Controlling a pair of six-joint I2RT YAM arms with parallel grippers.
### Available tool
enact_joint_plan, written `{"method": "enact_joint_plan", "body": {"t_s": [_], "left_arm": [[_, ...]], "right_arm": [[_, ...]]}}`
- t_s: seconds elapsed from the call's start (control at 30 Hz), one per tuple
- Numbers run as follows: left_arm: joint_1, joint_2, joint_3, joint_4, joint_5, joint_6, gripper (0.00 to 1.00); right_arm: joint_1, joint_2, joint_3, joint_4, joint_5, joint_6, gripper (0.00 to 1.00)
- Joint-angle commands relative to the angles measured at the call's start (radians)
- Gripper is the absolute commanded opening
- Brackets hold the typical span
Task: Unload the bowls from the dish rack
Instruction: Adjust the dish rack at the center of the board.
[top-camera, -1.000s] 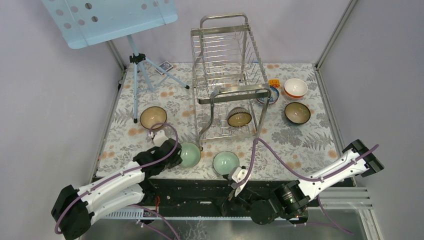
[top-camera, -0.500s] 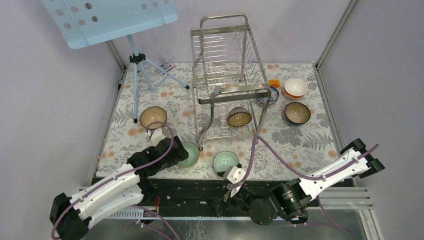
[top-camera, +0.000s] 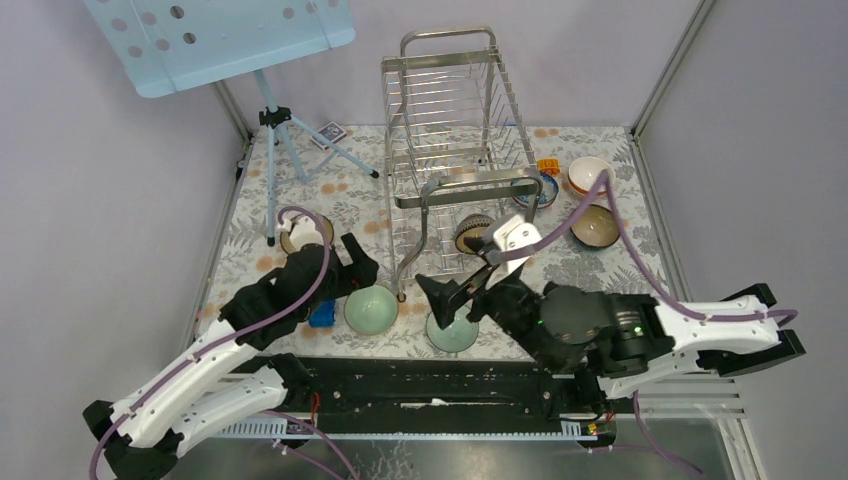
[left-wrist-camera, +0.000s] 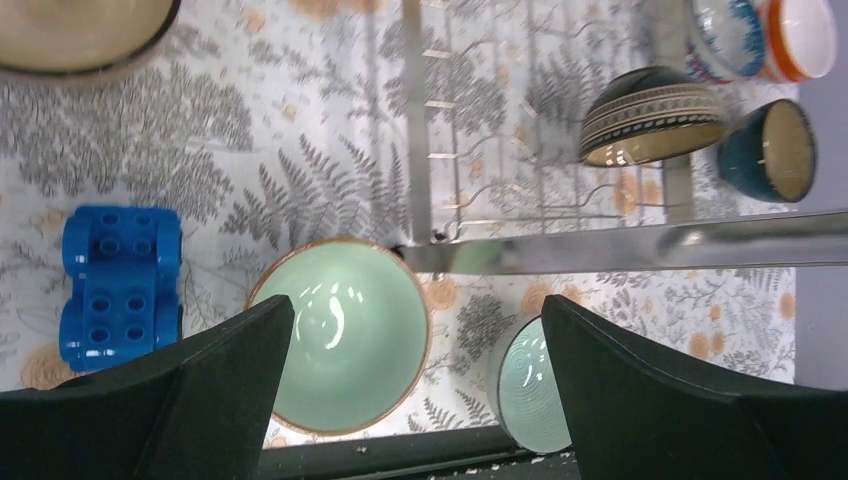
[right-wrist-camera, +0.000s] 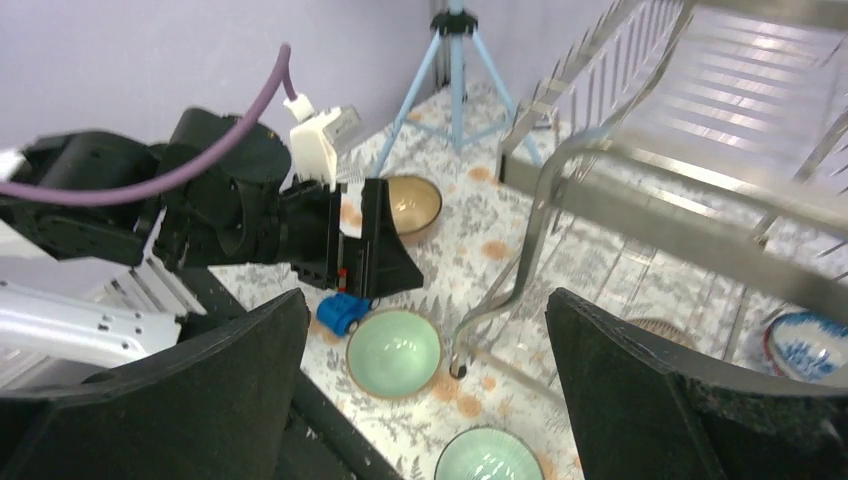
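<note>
Robot test cell in a lab. Plain lilac panels (top-camera: 80, 200) on metal posts (top-camera: 668, 70) enclose a counter (top-camera: 620, 290) covered with fern-print cloth. A left arm (top-camera: 200, 370) and a right arm (top-camera: 700, 335), both cabled, are bolted along its near edge. A dish rack (top-camera: 450, 110), bowls (top-camera: 372, 310) and a toy block (top-camera: 320, 316) sit on it.

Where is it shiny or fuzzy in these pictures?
Left wrist view: white glints sit inside the green bowl by the blue toy, and the near bar of the rack is a bright, soft smear. Right wrist view: the near rack bars look blurred, while the bowls below are clearer. Top view: even light, everything sharp, only faint shadows.
</note>
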Motion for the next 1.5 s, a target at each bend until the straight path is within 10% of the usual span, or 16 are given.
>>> {"method": "enact_joint_plan", "body": {"t_s": [0.0,0.33,0.53,0.97,1.13,1.47], "left_arm": [[0.004,0.005,0.102,0.098,-0.042,0.171,0.99],[0.003,-0.116,-0.044,0.548,0.115,0.473,0.99],[0.003,-0.137,-0.172,0.809,0.256,0.607,0.97],[-0.007,0.0,-0.154,0.907,0.349,0.677,0.95],[-0.01,-0.002,-0.188,0.95,0.365,0.663,0.95],[-0.024,0.127,-0.154,1.019,0.387,0.663,0.91]], "right_arm": [[-0.009,-0.028,0.135,0.058,0.048,-0.206,0.95],[-0.012,-0.241,0.003,0.735,0.286,-0.751,0.94],[-0.01,-0.258,0.024,0.853,0.315,-0.877,0.93],[-0.074,0.008,0.305,0.61,0.218,-0.85,0.95],[-0.337,0.099,0.48,0.198,0.065,-0.507,0.95],[-0.867,0.115,0.503,-0.062,-0.248,-0.081,0.97]]}}
